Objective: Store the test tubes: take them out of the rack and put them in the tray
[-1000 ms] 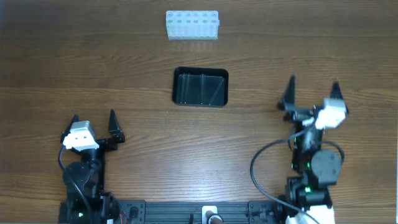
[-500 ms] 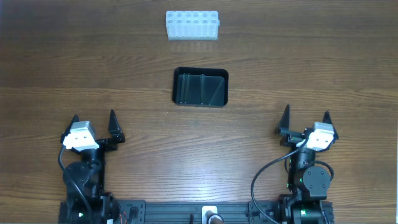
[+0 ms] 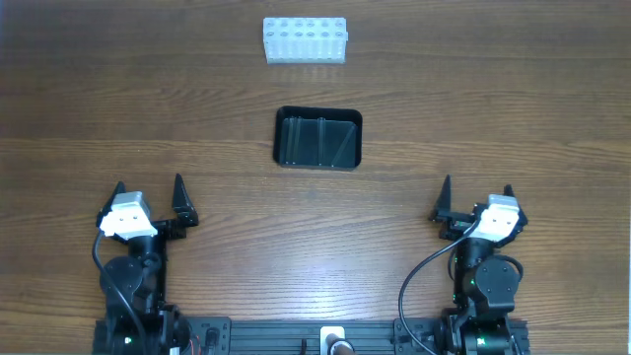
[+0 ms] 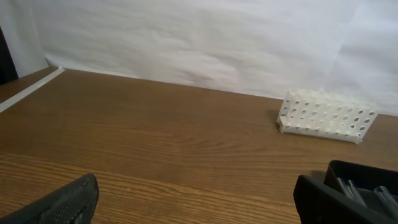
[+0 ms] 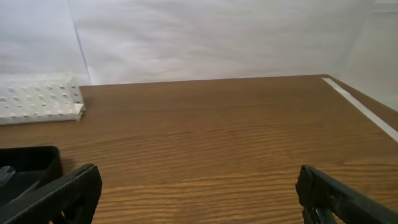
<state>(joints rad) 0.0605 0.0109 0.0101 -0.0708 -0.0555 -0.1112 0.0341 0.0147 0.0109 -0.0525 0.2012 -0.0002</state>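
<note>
One change, right claw (image 3: 477, 186) drawn back, spread wide

No writing, number or sign can be read on the white perforated plastic rack (image 3: 306, 40), the black rectangular plastic tray (image 3: 317, 110) or the brown wooden table (image 3: 493, 89).

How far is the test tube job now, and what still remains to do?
It looks finished. Done: the rack shows only bare holes, and clear tubes lie in the black tray. In hand: nothing; the left claw and the right claw are open and empty, near the arm bases. Left: nothing that I can see.
</note>
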